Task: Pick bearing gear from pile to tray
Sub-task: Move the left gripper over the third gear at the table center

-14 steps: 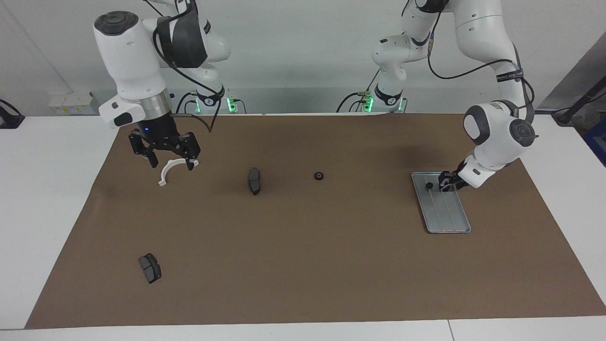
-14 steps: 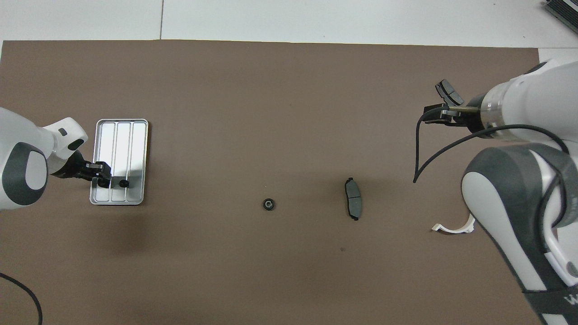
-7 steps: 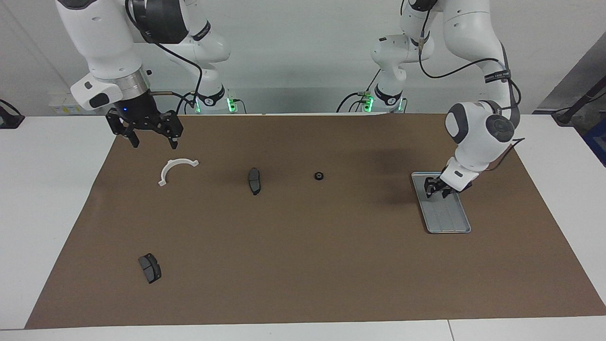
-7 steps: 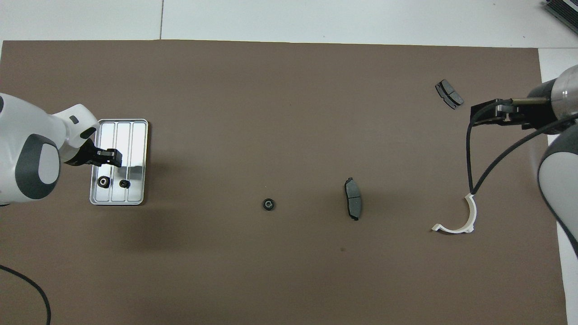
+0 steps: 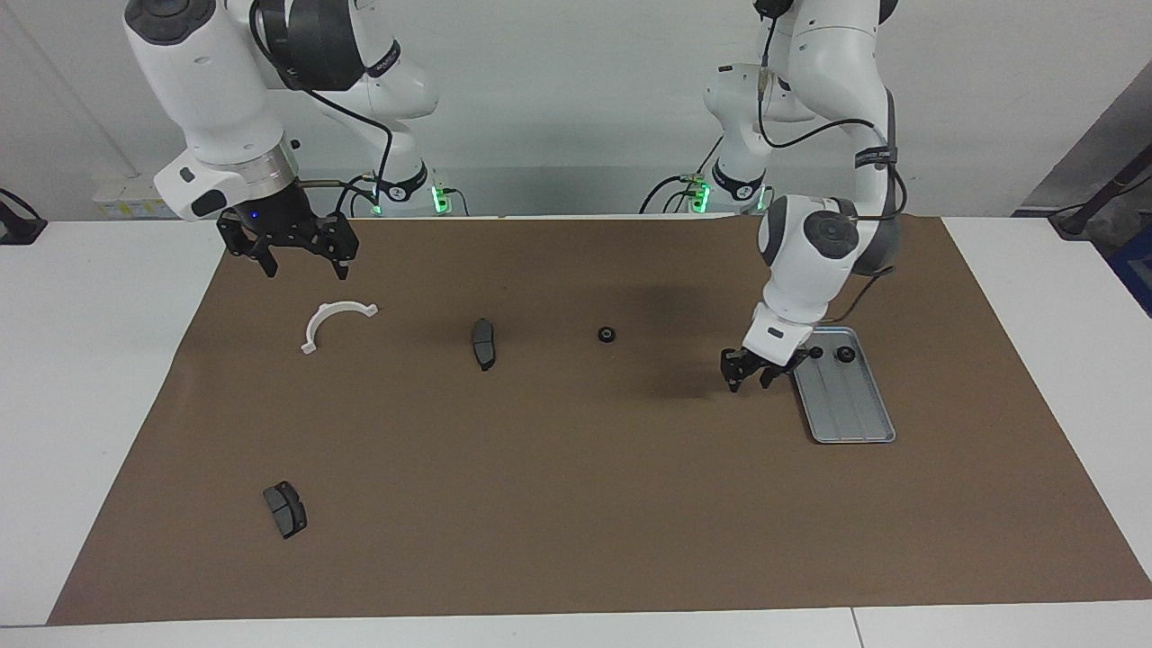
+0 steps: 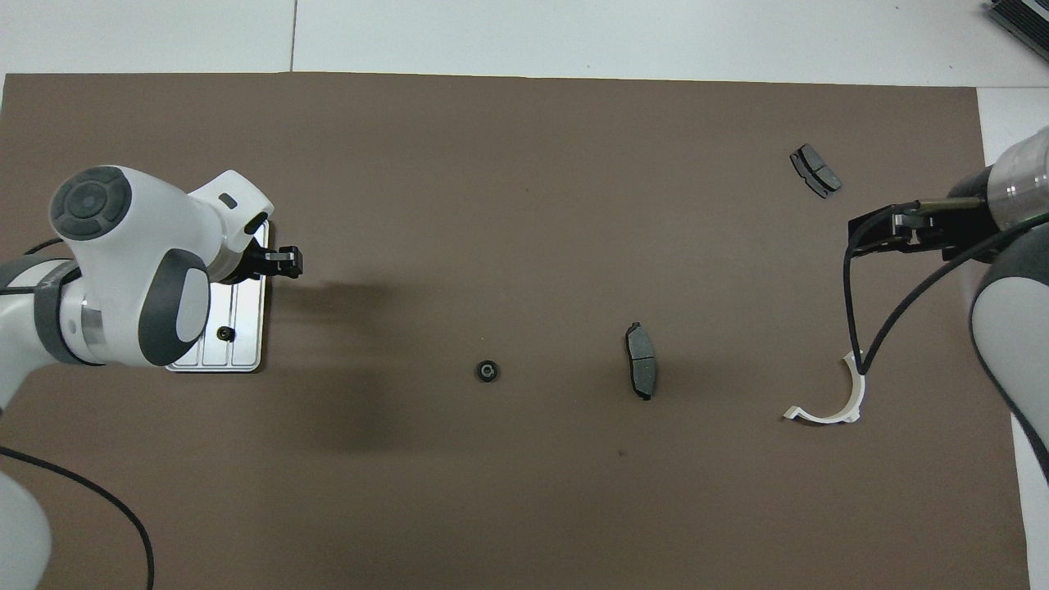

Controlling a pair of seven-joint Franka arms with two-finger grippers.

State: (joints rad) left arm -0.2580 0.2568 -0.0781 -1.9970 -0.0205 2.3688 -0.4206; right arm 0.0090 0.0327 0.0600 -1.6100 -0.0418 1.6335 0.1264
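Note:
The silver tray [image 5: 850,409] lies toward the left arm's end of the mat, with two small black gears [image 5: 844,355] in its end nearer the robots. In the overhead view the left arm covers part of the tray [image 6: 246,348] and one gear [image 6: 223,333] shows in it. Another black gear [image 5: 607,335] [image 6: 487,370] lies alone mid-mat. My left gripper [image 5: 750,373] [image 6: 287,262] is open and empty, low over the mat beside the tray's edge that faces the loose gear. My right gripper [image 5: 304,259] [image 6: 881,229] is open and empty, above the mat near the white half-ring [image 5: 333,319].
A dark brake pad [image 5: 483,343] [image 6: 641,371] lies between the loose gear and the half-ring [image 6: 828,401]. A second brake pad [image 5: 284,508] [image 6: 815,170] lies farther from the robots at the right arm's end. A brown mat [image 5: 576,504] covers the white table.
My left gripper has left the tray and swung out over the mat toward the loose gear, with two gears left in the tray. My right gripper has shifted a little and still hovers.

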